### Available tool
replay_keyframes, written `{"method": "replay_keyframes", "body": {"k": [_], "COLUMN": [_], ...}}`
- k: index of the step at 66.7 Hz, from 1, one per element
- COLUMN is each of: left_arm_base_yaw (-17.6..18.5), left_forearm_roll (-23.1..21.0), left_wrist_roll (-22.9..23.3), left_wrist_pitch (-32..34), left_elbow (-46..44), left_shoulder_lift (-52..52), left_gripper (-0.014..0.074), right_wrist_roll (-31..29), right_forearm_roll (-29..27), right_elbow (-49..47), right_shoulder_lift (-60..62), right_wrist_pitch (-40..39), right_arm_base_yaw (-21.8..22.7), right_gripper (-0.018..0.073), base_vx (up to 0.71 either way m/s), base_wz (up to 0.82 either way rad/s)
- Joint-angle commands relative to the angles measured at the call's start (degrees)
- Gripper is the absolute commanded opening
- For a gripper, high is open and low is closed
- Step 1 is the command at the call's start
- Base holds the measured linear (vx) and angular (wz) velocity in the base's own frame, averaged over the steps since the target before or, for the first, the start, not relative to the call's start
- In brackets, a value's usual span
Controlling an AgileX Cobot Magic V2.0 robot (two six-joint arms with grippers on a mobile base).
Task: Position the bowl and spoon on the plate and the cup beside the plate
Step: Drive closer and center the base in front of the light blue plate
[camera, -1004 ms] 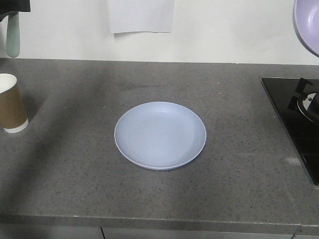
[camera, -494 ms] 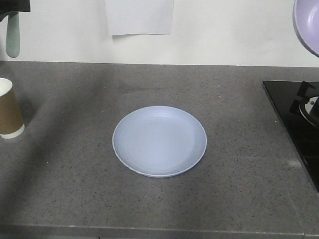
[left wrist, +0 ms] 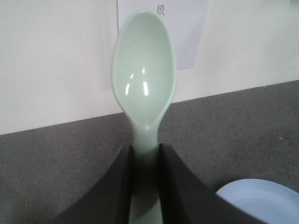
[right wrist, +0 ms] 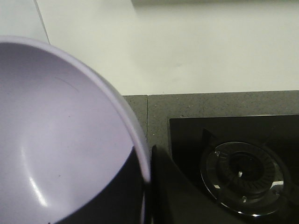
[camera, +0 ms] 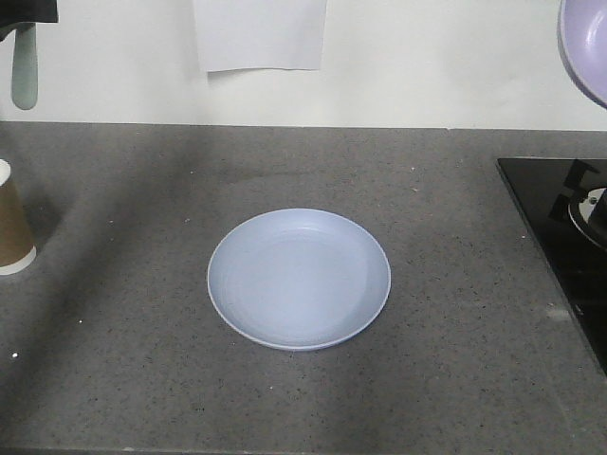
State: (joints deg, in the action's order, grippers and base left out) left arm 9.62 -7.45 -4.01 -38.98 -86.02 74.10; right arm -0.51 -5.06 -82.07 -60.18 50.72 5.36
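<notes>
While plate (camera: 299, 280) lies on counter (camera: 455, 379), left claw (left wrist: 145, 152) pinches spoon (left wrist: 144, 79); right claw (right wrist: 145, 183) clamps bowl (right wrist: 56, 140) rim.

The front-facing view looks down across the table (camera: 114, 379) to the back wall (camera: 427, 66), with the plate (camera: 299, 280) mid-frame. The left wrist view sits close behind the left claw (left wrist: 145, 156) and spoon (left wrist: 144, 70), facing that wall and sharing the plate's edge. The right wrist view hugs the bowl (right wrist: 60, 140) and faces the stove (right wrist: 187, 135), which also shows at the front view's right edge.
</notes>
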Motion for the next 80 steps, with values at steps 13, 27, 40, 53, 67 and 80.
{"method": "replay_keyframes", "body": {"k": [13, 27, 40, 53, 67, 80], "left_arm_base_yaw": [0.33, 0.33, 0.33, 0.33, 0.33, 0.33], "left_forearm_roll": [-0.94, -0.94, -0.94, -0.94, -0.94, -0.94], "left_wrist_roll": [0.07, 0.07, 0.07, 0.07, 0.07, 0.07], "left_wrist_pitch": [4.01, 4.01, 4.01, 4.01, 4.01, 4.01], "left_elbow": [-1.55, -1.55, -1.55, -1.55, -1.55, -1.55], "left_shoulder_lift": [-1.37, -1.37, -1.37, -1.37, -1.37, -1.37], "left_gripper": [-0.0006, -0.0006, -0.0006, -0.0006, -0.0006, -0.0006], "right_wrist_roll": [-0.29, -0.29, -0.29, -0.29, -0.29, -0.29], "right_forearm_roll": [-0.18, -0.18, -0.18, -0.18, -0.18, -0.18], "right_elbow": [-1.31, -1.31, -1.31, -1.31, -1.31, -1.31], "right_shoulder_lift": [0.58, 0.58, 0.58, 0.58, 0.58, 0.58], "right_wrist_pitch": [-4.49, -4.49, -4.49, -4.49, -4.49, -4.49], "right_arm_base_yaw": [0.17, 0.17, 0.17, 0.17, 0.17, 0.17], "right_gripper": [-0.0011, -0.0011, -0.0011, -0.0011, -0.0011, -0.0011], "base_vx": [0.04, 0.03, 0.03, 0.03, 0.02, 0.02], "base_wz": [-0.05, -0.05, -0.02, -0.02, -0.02, -0.03]}}
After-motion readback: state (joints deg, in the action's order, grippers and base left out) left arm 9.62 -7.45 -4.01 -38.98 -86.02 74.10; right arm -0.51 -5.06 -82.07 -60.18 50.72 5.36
